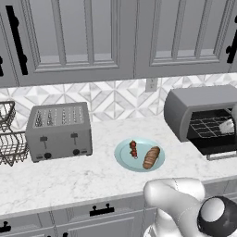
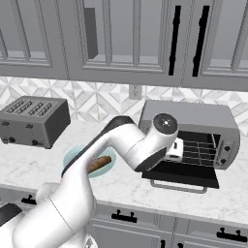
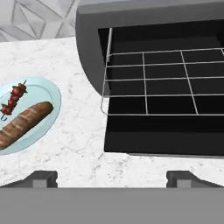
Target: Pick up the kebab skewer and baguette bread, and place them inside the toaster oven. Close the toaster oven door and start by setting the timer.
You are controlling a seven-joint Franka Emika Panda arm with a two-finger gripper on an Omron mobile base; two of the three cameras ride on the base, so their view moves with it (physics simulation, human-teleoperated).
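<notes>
The toaster oven (image 1: 196, 105) stands at the right of the counter with the toaster oven door (image 3: 175, 141) folded down flat and its wire rack (image 3: 166, 81) bare. On a teal plate (image 1: 124, 161) left of it lie the kebab skewer (image 1: 134, 149) and the baguette bread (image 1: 151, 158), side by side. My gripper (image 3: 113, 178) hovers open in front of the oven mouth, above the lowered door, with nothing between its fingers. The hand view shows the skewer (image 3: 13, 100) and the baguette (image 3: 24, 122) off to the left. From the right base view, my arm hides most of the plate, and only part of the baguette (image 2: 99, 163) shows.
A light grey slot toaster (image 1: 59, 131) stands at the left of the counter, with wire baskets (image 1: 9, 139) beyond it. The oven's knobs (image 2: 224, 152) sit on its right front. Wall cabinets hang overhead. The door's silver handle (image 2: 178, 187) reaches toward the counter's front edge.
</notes>
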